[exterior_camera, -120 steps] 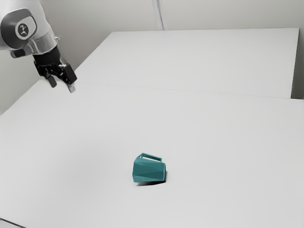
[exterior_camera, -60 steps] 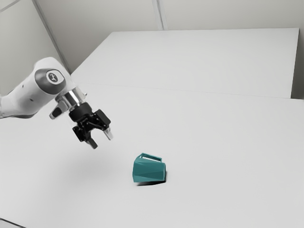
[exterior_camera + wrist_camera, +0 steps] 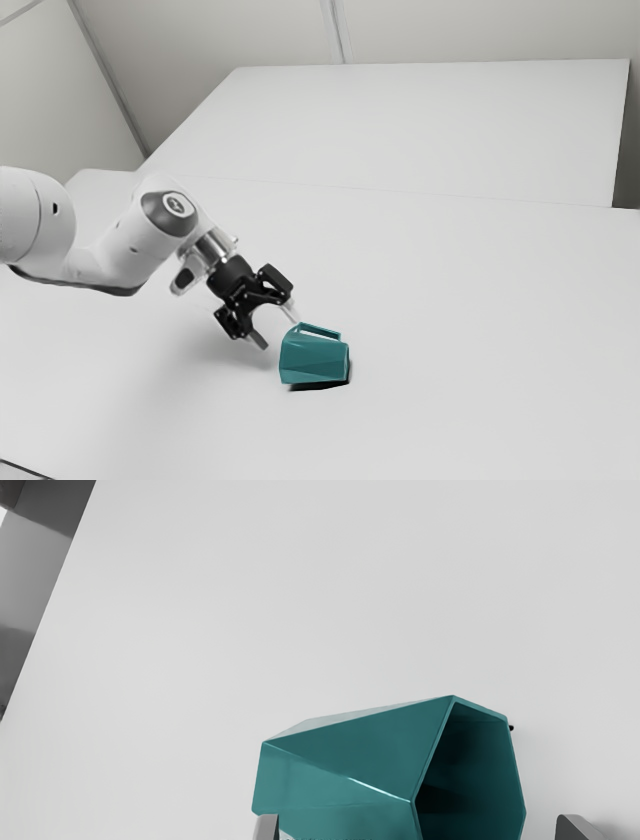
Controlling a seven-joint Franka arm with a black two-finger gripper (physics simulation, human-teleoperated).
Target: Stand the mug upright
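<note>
My gripper (image 3: 278,328) hangs low over the table, close beside the teal mug (image 3: 314,359) on the exterior view's left, its fingers spread wide. The mug, a faceted one, lies on its side with its handle turned toward the exterior view's far side. In the wrist view the tips of my gripper (image 3: 416,827) stand far apart, with the mug (image 3: 345,770) seen between and beyond them. Its dark open mouth faces one fingertip, and its base end is near the other. Whether a fingertip touches the mug I cannot tell.
The mug lies on a broad white table (image 3: 450,300). Behind it a second white surface (image 3: 420,120) extends toward the wall. A table edge runs along one side of the wrist view, with a grey area beyond.
My arm has come down from the exterior view's upper left toward the right, bringing the gripper beside the mug. The mug has not moved.
</note>
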